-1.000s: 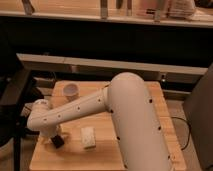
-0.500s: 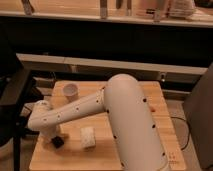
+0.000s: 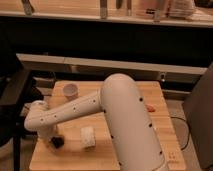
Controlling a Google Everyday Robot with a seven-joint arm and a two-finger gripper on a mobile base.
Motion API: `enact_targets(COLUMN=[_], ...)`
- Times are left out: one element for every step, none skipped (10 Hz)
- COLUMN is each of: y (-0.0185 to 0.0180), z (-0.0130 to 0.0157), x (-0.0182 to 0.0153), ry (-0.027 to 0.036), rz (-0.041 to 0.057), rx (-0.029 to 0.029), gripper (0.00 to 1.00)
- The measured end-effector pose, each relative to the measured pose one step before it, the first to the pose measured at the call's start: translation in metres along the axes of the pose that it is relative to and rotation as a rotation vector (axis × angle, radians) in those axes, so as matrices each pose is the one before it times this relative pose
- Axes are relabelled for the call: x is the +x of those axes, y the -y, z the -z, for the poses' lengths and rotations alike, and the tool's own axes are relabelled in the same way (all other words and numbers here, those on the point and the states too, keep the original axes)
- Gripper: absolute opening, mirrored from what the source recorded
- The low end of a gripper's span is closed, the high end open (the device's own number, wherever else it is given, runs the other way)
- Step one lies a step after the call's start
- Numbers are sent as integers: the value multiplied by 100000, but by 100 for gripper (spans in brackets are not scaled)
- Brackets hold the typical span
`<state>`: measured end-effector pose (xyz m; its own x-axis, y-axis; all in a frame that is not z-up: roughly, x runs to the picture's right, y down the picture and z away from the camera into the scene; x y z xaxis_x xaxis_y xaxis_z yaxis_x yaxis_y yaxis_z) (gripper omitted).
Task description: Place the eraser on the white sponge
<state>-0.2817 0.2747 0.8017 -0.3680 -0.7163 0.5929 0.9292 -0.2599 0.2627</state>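
The eraser [image 3: 58, 142] is a tiny black block low over the front left of the wooden table [image 3: 145, 95]. My gripper [image 3: 55, 141] is at the end of the white arm and sits right at the eraser, hiding part of it. I cannot tell whether the eraser rests on the table or is held. The white sponge [image 3: 88, 137] is a small white pad lying on the table, a short way to the right of the eraser and the gripper.
A small white cup [image 3: 69, 91] stands at the back left of the table. A small orange item [image 3: 150, 107] lies near the right side. My bulky white arm [image 3: 125, 120] covers the table's middle. A dark chair [image 3: 12, 95] stands to the left.
The arm's large upper segment has shifted slightly left. The gripper end and the black eraser stay at about the same spot, and the sponge has not moved.
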Motion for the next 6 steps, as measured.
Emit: enact_targets(y=[3,68,-55,-328,-490,-262], z=[113,17,86,491,673,446], x=[-50,-13,22,188,223,1], ry=[110,18,-146,-809,-708,-30], rz=[160,172,25,-479,-986,1], rx=[-96,-22,-60,26,0,48], gripper=[2,0,0,0,0,0])
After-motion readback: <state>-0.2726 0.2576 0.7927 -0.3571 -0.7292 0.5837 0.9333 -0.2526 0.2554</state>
